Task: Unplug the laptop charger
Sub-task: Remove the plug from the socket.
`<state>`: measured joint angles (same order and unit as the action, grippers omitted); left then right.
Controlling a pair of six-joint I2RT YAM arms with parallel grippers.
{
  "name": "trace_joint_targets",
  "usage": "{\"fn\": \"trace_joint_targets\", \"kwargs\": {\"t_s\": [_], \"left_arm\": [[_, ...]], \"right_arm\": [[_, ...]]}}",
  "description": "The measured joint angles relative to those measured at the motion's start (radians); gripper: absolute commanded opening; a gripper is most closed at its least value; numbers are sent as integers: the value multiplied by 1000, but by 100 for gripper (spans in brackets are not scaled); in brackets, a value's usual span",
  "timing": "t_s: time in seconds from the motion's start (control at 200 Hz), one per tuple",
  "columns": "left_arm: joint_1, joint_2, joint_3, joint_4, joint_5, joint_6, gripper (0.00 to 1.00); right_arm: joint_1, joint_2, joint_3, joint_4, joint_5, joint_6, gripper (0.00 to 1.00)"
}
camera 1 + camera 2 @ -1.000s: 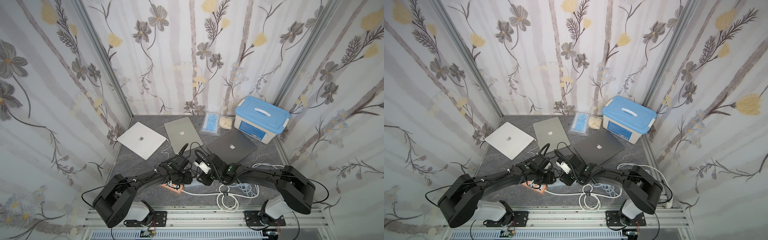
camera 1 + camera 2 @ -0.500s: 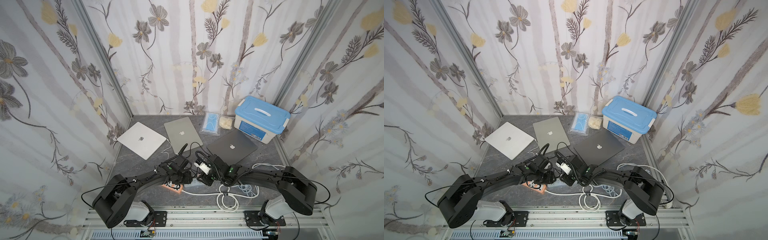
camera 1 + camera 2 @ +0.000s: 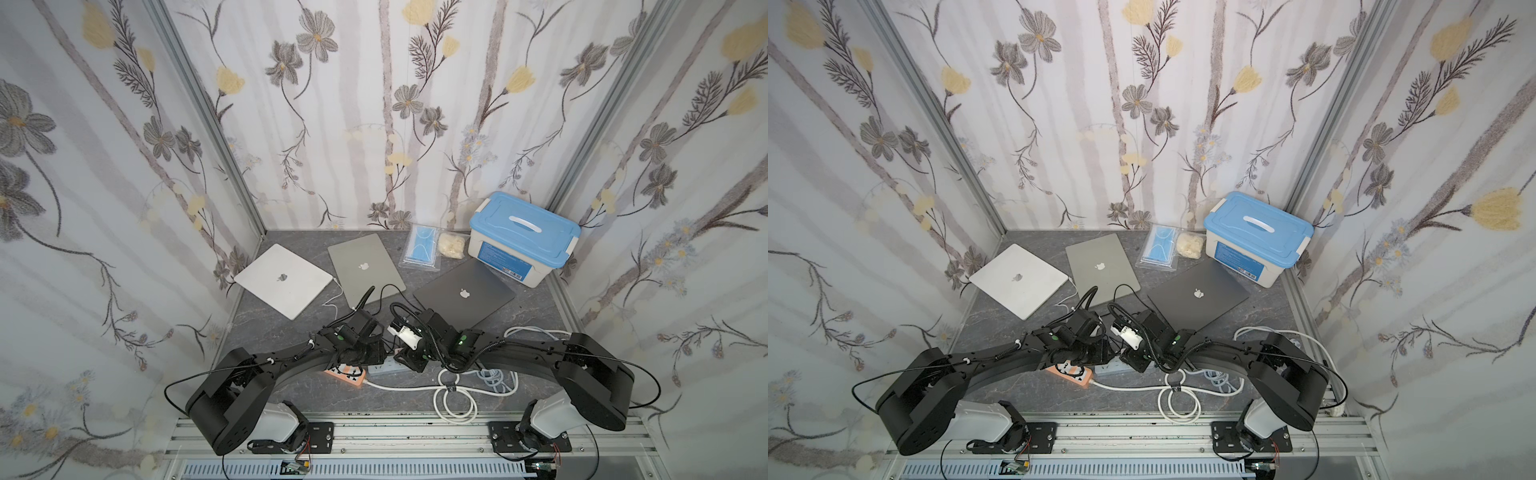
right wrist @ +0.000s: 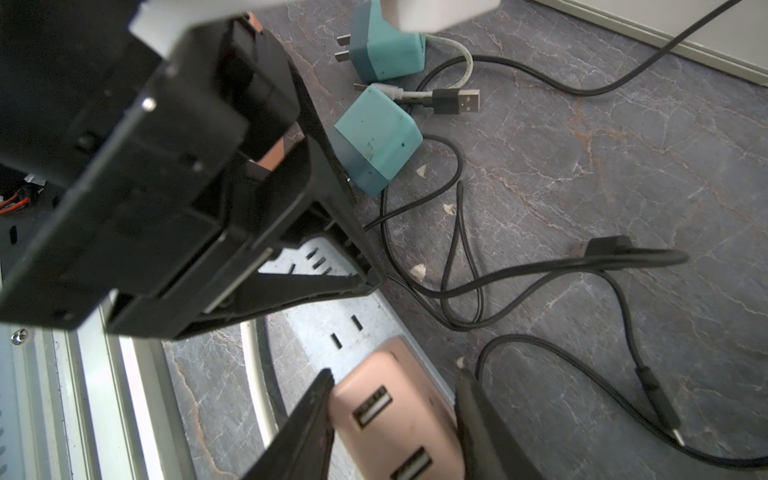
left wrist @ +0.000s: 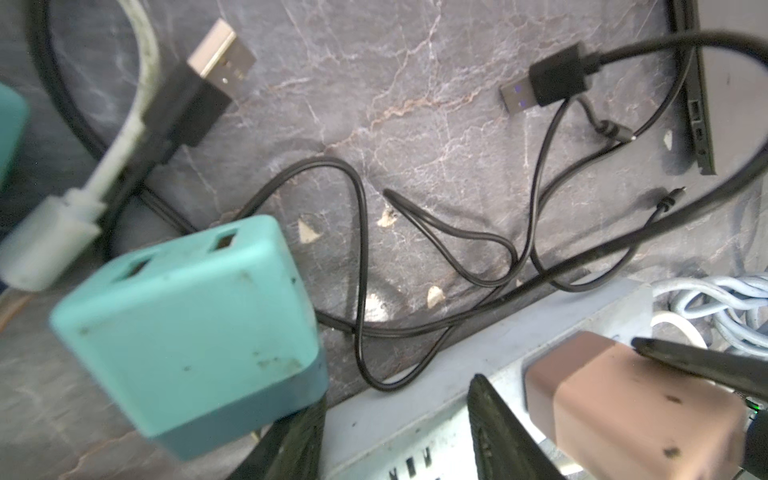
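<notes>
The grey tabletop [image 3: 270, 336] is the biggest thing here, with flower walls all around it. A left arm [image 3: 270, 365] and a right arm [image 3: 536, 353], both black, reach in from the near edge and meet in the middle. At the back right sits a box [image 3: 523, 237] with a blue lid. Three shut laptops lie in a row: a white laptop [image 3: 282, 278], a grey laptop [image 3: 365, 268] and a dark laptop [image 3: 465, 293].

Under the arms lies a grey strip [image 4: 336, 328] with plug holes on top. An orange strip [image 3: 347, 376] lies just beside it.

The left tool [image 5: 395, 419] is low over the grey strip, and its two sides are apart. The right tool [image 4: 395, 374] is closing on the charger [image 4: 399, 419], with a black finger [image 4: 307, 424] at each side.

The charger is a small pink block with two slots in its top. It sits on the grey strip, at the front middle of the tabletop. I cannot tell if its prongs are all the way in.

Two teal plugs [image 4: 376, 153] lie loose on the tabletop close by. A thin black cord [image 4: 457, 257] loops near them, and a white cord [image 3: 453, 399] lies coiled at the front.
</notes>
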<state>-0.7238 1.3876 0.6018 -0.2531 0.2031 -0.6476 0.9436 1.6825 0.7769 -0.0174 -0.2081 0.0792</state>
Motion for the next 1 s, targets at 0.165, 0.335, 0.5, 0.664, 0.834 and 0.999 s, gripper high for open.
{"fn": "trace_joint_targets", "kwargs": {"t_s": [0.165, 0.335, 0.5, 0.664, 0.834, 0.999], "left_arm": [[0, -1, -3, 5, 0, 0, 56], [0, -5, -3, 8, 0, 0, 56], [0, -8, -17, 24, -2, -4, 56], [0, -11, -24, 39, -5, -7, 56], [0, -14, -26, 40, -8, -7, 56], [-1, -16, -32, 32, -35, -3, 56]], "right_arm": [[2, -1, 1, -8, 2, -37, 43], [3, 5, 16, -31, 2, -64, 43], [5, 35, 56, -61, 1, -88, 43], [5, 45, 82, -96, -2, -114, 41], [5, 45, 99, -132, -9, -158, 33], [10, 40, 100, -166, -55, -175, 29]]}}
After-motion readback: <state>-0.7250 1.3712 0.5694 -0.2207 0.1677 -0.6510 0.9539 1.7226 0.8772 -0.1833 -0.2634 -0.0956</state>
